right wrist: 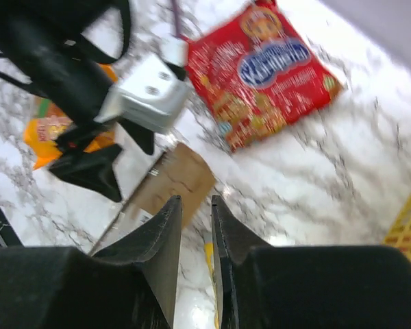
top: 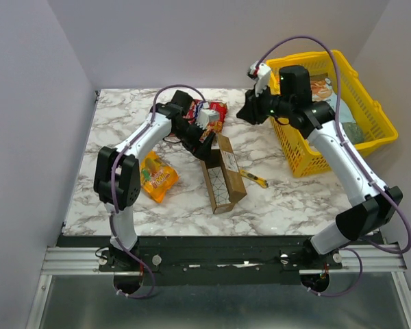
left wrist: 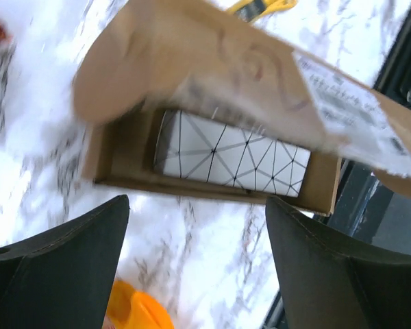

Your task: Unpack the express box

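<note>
Top external view gives me the express box point(top: 222, 179) lying near the middle of the marbled worktop point(top: 294, 202); it is a slim brown cardboard carton, matte and sharp-edged, with its long lid flap lifted; inside sits a flat white pack point(left wrist: 233, 154) crossed with thin black geometric lines, filling most of the cavity; the raised flap carries a white printed label, blurred in the left wrist view. My left end effector point(left wrist: 198, 267) hangs over the open box with its dark fingers spread wide, gripping nothing; the right end effector point(right wrist: 194, 233) hovers with its jaws parted by only a narrow gap, also empty. A glossy red snack bag point(right wrist: 267, 68) lies beyond the box; a crinkled orange bag point(top: 157, 177) lies to its left; a yellow cutter point(top: 255, 179) lies just beside it on the right; a yellow plastic lattice basket point(top: 298, 154) stands at the far right.
</note>
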Tool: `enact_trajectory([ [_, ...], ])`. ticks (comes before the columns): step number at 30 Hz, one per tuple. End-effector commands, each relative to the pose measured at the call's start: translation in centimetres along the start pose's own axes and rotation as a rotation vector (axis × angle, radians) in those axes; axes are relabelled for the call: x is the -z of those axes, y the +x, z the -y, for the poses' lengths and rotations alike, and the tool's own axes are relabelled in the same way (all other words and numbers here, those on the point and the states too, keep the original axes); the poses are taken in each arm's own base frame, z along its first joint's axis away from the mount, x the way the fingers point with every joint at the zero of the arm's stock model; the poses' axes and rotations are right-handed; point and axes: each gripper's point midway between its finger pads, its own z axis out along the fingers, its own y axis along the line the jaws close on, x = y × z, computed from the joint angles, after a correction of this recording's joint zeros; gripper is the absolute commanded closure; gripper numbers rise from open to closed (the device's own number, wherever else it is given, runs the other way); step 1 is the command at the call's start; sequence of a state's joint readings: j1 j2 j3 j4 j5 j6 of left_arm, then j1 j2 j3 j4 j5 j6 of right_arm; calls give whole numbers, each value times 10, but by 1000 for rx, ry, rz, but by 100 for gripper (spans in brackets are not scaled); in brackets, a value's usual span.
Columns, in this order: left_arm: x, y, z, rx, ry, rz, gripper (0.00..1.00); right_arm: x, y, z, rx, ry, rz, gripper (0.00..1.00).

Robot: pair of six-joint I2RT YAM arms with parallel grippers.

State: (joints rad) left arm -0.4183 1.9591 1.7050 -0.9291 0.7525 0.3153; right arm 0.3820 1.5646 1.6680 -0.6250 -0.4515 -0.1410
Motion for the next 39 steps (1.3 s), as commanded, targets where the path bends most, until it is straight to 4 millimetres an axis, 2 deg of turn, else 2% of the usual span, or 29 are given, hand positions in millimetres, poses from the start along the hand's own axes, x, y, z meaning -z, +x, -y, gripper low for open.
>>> enact_trajectory([
  [1,14,21,-28,130,-261,-24,7,-13,2,-68,166,-152,-27,69],
  [2,13,25,-30,165,-268,-28,6,-19,10,-79,172,-182,-46,69],
  [3,11,27,-30,187,-263,-29,6,-30,28,-100,184,-236,-95,70],
  [6,5,26,-26,261,-223,-3,4,-46,51,-124,176,-276,-148,76],
  [7,1,26,-26,279,-215,4,3,-50,61,-126,151,-278,-174,81],
  [10,-7,29,-28,333,-219,1,2,-55,79,-133,109,-302,-221,88],
  [15,-27,36,-34,403,-179,-13,2,-57,107,-162,130,-396,-279,89],
  [20,-37,43,-42,431,-172,-35,4,-63,136,-175,177,-439,-334,88],
  [21,-40,45,-42,437,-162,-41,5,-64,149,-180,188,-448,-364,88],
  [25,-41,48,-40,454,-153,-50,11,-60,177,-172,222,-350,-430,90],
  [26,-40,49,-40,455,-147,-47,15,-58,183,-166,206,-309,-442,91],
  [27,-39,48,-37,459,-139,-41,17,-58,185,-152,227,-226,-439,92],
  [28,-40,49,-34,466,-117,-38,18,-50,195,-145,234,-188,-453,94],
  [30,-38,47,-29,475,-89,-25,23,-47,198,-129,255,-106,-451,95],
  [32,-40,49,-22,491,-54,-22,28,-44,208,-124,260,-84,-471,96],
  [35,-42,51,-15,512,-14,-18,34,-45,211,-118,248,-44,-485,96],
  [39,-44,55,-9,572,18,-16,35,-56,212,-114,226,-10,-499,94],
])
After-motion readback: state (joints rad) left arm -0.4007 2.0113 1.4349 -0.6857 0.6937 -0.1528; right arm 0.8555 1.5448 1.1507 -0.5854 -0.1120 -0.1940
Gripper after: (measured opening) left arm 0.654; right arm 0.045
